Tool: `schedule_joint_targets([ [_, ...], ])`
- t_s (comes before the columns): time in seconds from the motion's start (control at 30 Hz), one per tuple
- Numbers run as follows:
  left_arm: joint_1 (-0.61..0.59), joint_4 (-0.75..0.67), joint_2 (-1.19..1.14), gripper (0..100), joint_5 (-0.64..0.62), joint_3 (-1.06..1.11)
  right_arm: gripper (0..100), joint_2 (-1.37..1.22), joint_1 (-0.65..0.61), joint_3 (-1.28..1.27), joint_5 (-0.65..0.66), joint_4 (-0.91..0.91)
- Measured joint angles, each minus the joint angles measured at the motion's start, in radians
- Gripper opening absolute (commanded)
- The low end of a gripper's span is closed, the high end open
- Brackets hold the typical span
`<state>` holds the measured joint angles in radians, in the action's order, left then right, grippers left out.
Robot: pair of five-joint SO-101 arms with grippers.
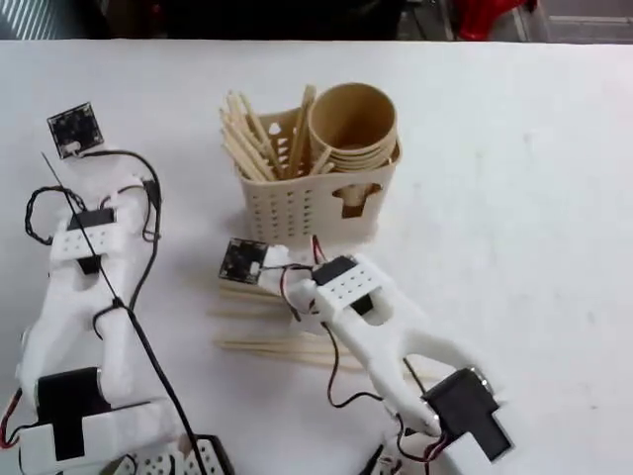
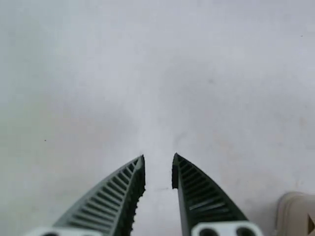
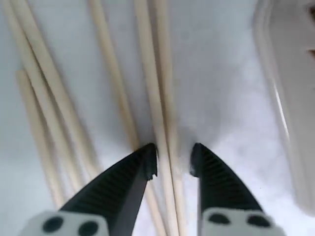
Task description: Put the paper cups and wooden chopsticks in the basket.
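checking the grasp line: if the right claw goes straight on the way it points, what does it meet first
The right claw would likely meet the two wooden chopsticks lying between its open tips, then the table beneath; depth is unclear.

On my feed the white table (image 1: 524,148) runs across nearly the whole high view, its surface plain and matte. I see the same bare white in the left wrist view (image 2: 157,73) and, with chopsticks lying across it, the white in the right wrist view (image 3: 221,88). Beyond the table's far edge the room is dark, with a red object (image 1: 490,14) near the right and a pale striped panel (image 1: 28,16) at the left corner.
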<state>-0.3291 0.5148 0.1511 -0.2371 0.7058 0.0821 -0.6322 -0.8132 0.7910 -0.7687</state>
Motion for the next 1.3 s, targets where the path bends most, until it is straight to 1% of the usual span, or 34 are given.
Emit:
schedule_joint_targets([
  [0.17,0.0,0.0,0.0,11,0.0,0.0,1.6,0.0,0.0,0.006,0.0,0.0],
  [0.3,0.0,0.0,0.0,11,0.0,0.0,1.6,0.015,0.0,0.009,0.0,-0.034],
  [0.47,0.0,0.0,0.0,11,0.0,0.0,1.6,0.135,-0.002,-0.025,0.0,-0.104],
  [0.63,0.0,0.0,0.0,11,0.0,0.0,1.6,0.284,-0.002,-0.106,0.0,-0.123],
  [0.83,0.0,0.0,0.0,11,0.0,0.0,1.6,0.339,-0.003,-0.114,-0.006,-0.127],
  [0.9,0.0,0.0,0.0,11,0.0,0.0,1.6,0.371,0.0,-0.114,-0.043,-0.129],
  [1.0,0.0,0.0,0.0,11,0.0,0.0,1.6,0.47,0.009,-0.084,-0.103,-0.181],
  [1.17,0.0,0.0,0.0,11,0.0,0.0,1.6,0.767,0.009,0.008,-0.178,-0.304],
  [1.3,0.0,0.0,0.0,11,0.0,0.0,1.6,0.971,0.011,0.127,-0.313,-0.311],
])
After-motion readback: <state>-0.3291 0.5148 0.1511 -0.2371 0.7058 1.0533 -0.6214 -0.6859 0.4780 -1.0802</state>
